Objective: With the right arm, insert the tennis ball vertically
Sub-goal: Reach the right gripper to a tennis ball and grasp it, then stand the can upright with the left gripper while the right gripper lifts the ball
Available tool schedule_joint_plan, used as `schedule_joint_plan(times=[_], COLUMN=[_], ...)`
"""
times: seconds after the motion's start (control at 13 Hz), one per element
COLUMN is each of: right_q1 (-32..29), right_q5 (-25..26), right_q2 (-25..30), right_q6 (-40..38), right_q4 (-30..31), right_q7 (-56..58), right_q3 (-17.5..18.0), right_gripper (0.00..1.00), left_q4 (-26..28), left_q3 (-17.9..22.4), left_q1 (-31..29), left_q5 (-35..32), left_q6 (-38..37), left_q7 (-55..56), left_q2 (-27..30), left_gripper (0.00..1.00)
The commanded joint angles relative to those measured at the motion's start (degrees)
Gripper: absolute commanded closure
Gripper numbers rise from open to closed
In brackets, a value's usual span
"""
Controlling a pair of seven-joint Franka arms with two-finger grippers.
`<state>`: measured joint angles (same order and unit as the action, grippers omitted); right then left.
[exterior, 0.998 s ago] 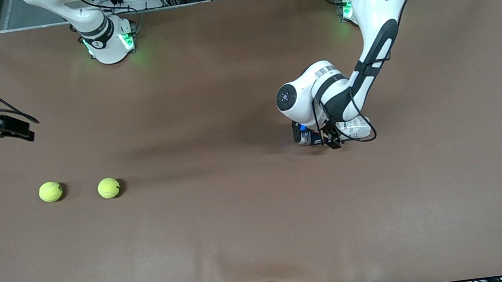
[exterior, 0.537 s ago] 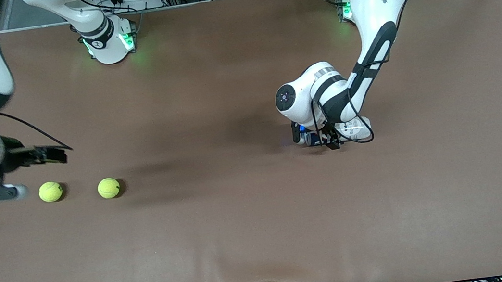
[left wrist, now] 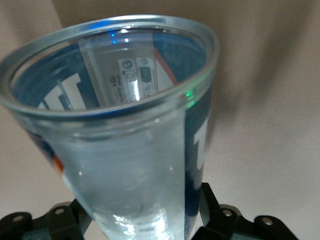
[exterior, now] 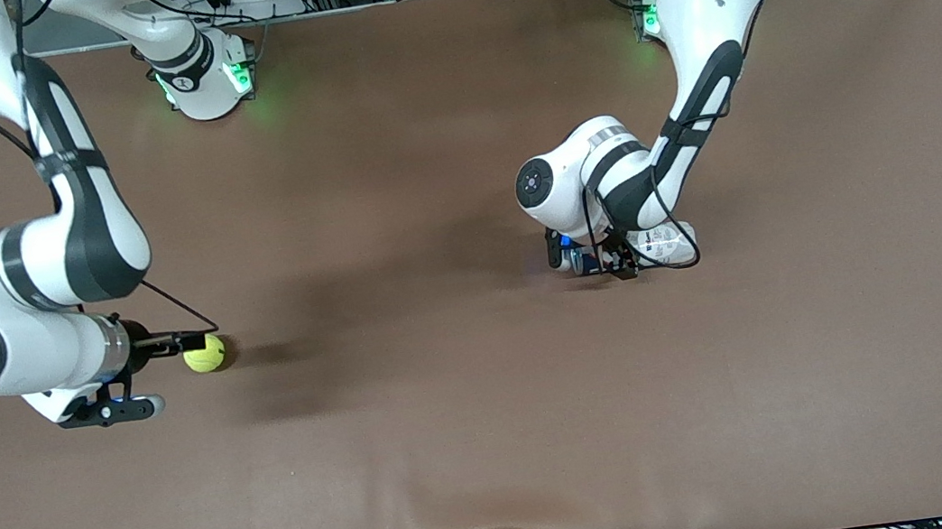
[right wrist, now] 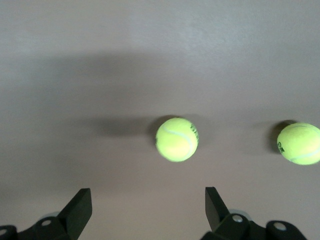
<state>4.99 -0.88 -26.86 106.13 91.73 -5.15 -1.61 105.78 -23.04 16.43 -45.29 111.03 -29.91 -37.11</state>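
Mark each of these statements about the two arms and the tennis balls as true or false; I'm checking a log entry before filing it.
1. The right pincer is open, with nothing between its fingers. True.
2. The left pincer holds a tennis ball. False: it holds a clear tube, whose open mouth shows in the left wrist view.
3. Two tennis balls lie on the table. True: the right wrist view shows one ball in line with the open fingers and a second ball beside it.
4. A ball already sits inside the tube. False: the tube looks empty.
5. Both balls show in the front view. False: only one shows, and the right arm covers the other.
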Motion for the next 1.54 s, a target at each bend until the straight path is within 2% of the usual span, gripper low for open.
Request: schedule_joint_plan(times=[0.0, 0.46, 1.0, 1.3, 1.38, 1.46], right_q1=[-2.26, -2.35, -2.7, -2.88, -2.88, -2.96], right_q5=[0.18, 0.26, 0.35, 0.44, 0.52, 0.53], right_q2=[1.9, 0.94, -2.84, -4.42, -4.86, -5.3], right_q6=[5.38, 28.13, 30.27, 30.36, 30.27, 30.27], right_q4=[7.91, 20.93, 20.68, 18.4, 17.35, 16.73], right_q7=[0.66, 0.75, 0.84, 0.75, 0.84, 0.67], right_q3=[0.46, 0.38, 0.38, 0.38, 0.38, 0.38], right_gripper=[0.0, 0.0, 0.0, 0.0, 0.05, 0.29], left_q4=[-0.75, -0.84, -3.56, -8.38, -11.01, -12.95], left_q3=[0.01, 0.01, -0.6, -1.75, -1.75, -1.75], left_q1=[0.36, 0.36, 0.44, 1.58, 2.63, 2.99], left_q5=[-1.46, -1.47, -0.24, 0.74, 0.91, 1.34], left_q6=[0.07, 0.51, 0.86, 1.21, 3.04, 4.88], left_q7=[-0.06, 0.12, 1.08, 2.31, 3.18, 4.41], left_q2=[-0.51, -0.51, -0.34, -0.51, -0.51, -0.51], left_gripper=[0.19, 0.27, 0.28, 0.27, 0.27, 0.28])
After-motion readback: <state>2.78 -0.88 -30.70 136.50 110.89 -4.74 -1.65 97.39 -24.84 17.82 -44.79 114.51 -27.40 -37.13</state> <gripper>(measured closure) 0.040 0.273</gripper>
